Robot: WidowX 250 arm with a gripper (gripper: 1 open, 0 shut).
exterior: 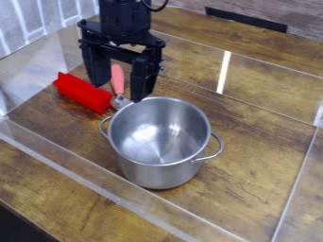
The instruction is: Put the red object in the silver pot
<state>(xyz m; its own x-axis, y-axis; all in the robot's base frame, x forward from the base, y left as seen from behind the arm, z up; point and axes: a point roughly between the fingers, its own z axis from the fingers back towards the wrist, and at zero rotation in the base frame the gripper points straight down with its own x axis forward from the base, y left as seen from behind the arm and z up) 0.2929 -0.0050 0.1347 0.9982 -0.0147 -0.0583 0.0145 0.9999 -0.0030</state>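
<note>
Black and boxy, the gripper hangs in the upper middle of the frame, pointing straight down over the wooden table. Its two dark fingers stand wide apart, and nothing is clamped between them. In the gap between them shows a slim pink-handled utensil, its metal end lying down near the pot's rim; whether either finger touches it cannot be told. The red object, a bright blocky bar, lies on the table at the left, just beside the left finger and apart from the pot. The silver pot stands upright in the centre of the frame, below and to the right of the gripper, its shiny interior holding nothing.
</note>
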